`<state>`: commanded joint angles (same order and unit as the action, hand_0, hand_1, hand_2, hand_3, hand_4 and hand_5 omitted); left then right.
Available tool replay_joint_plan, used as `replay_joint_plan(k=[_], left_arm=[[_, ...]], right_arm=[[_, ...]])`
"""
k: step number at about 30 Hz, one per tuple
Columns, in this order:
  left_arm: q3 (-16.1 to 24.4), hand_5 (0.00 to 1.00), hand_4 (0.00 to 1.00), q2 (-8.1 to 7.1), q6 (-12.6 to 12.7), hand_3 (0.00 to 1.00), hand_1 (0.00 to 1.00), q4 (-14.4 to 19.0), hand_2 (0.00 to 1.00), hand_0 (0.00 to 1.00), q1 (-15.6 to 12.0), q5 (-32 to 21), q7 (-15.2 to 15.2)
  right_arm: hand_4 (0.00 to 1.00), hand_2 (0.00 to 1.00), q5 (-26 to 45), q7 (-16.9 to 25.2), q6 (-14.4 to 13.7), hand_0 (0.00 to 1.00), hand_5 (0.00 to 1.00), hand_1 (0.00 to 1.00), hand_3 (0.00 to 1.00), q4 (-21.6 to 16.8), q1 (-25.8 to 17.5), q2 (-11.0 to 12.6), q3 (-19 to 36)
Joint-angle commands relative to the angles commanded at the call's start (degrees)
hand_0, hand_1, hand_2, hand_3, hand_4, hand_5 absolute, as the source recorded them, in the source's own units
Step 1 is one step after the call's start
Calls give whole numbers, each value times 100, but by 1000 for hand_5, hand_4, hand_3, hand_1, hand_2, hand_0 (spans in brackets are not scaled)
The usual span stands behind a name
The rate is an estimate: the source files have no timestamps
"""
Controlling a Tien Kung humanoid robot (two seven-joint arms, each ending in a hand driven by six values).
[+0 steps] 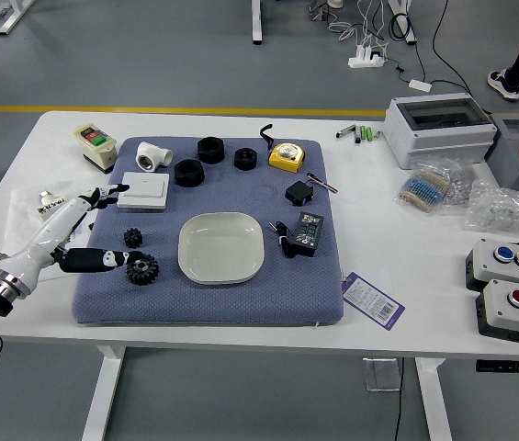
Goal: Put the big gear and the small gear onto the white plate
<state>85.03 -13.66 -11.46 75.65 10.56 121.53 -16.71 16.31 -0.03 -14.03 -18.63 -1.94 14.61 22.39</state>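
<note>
Your left hand (46, 244) is open and empty, fingers spread, with the big gear (142, 269) right at the lower fingertips, between them and the plate (221, 248), so reach slightly further plateward before closing.

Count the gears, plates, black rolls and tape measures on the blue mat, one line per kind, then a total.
Gears: 2
Plate: 1
Black rolls: 3
Tape measure: 1
Total: 7
</note>
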Motion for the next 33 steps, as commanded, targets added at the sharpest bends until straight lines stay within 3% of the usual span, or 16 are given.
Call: replay_joint_plan(k=[1,5,13,14,19,20,25,26,33], left_arm=[[-110,2,916,-63,-10,889,781,-13,868,739,60,149,12],[-414,2,916,-191,-37,889,781,-45,868,739,205,659,52],[-917,2,904,-395,-5,857,767,-173,848,726,503,766,126],[-958,2,894,-405,8,821,724,-194,804,695,523,767,124],[-1114,2,894,-431,22,821,724,-234,804,695,571,787,150],[-1123,2,856,-432,21,790,676,-236,758,618,572,790,153],[-1179,2,856,-427,-65,790,676,-285,758,618,605,847,291],[-1182,2,808,-428,-76,716,625,-290,706,543,608,847,315],[-1212,2,785,-416,-112,696,596,-372,697,520,625,847,448]], right_arm=[[845,785,1,1,-2,711,704,734,618,0,4,-1,10],[845,785,7,3,-2,711,704,734,618,0,11,-2,27],[845,785,5,3,-4,710,704,734,618,-1,33,2,50],[845,785,4,2,-4,711,704,735,618,0,34,3,50],[845,785,5,2,-5,711,704,735,618,-1,39,5,50],[845,785,5,2,-5,711,704,733,618,-1,39,6,51],[845,785,4,2,-7,711,704,733,618,-3,47,9,51],[844,785,3,2,-7,711,703,734,618,-4,48,10,52],[844,785,0,1,-8,711,703,734,618,-4,57,14,48]])
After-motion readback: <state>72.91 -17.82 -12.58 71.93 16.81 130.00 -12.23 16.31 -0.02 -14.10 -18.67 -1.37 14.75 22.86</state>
